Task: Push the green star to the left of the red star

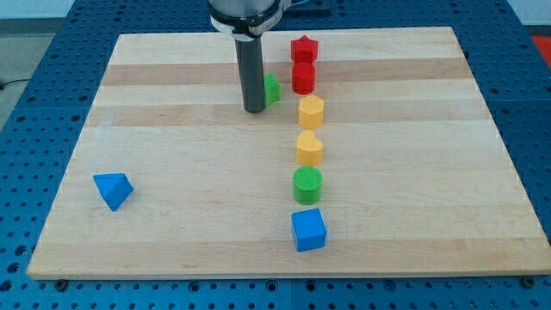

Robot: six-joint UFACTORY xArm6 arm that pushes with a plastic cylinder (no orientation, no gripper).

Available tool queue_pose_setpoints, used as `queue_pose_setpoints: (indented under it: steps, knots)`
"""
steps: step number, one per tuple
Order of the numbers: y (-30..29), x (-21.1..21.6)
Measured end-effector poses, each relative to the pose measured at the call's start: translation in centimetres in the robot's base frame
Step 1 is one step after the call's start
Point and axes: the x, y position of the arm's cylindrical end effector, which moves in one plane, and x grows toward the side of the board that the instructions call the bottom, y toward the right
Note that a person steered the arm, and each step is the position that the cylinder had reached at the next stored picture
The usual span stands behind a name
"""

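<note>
The green star (pixel 272 89) lies near the view's top centre, mostly hidden behind my rod. The red star (pixel 303 48) lies up and to its right, near the board's top edge. My tip (pixel 255 109) rests on the board just left of and slightly below the green star, touching or nearly touching it.
A column runs down from the red star: a red cylinder (pixel 302 77), a yellow hexagon (pixel 311 112), a yellow heart-like block (pixel 309 148), a green cylinder (pixel 307 184) and a blue cube (pixel 308 229). A blue triangle (pixel 113 189) lies at the lower left of the wooden board (pixel 172 129).
</note>
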Motion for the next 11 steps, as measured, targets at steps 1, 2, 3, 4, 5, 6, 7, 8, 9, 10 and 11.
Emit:
queue_pose_setpoints:
  steps: [1, 2, 3, 4, 5, 6, 7, 8, 9, 10, 11]
  knots:
    - [0.9, 0.0]
    - [1.6, 0.0]
    - [2.3, 0.9]
    - [3.9, 0.9]
    - [4.5, 0.7]
    - [3.4, -1.2]
    - [3.3, -2.5]
    - [2.4, -3.3]
    - [0.0, -3.2]
    - [-3.2, -3.2]
    - [-4.9, -4.9]
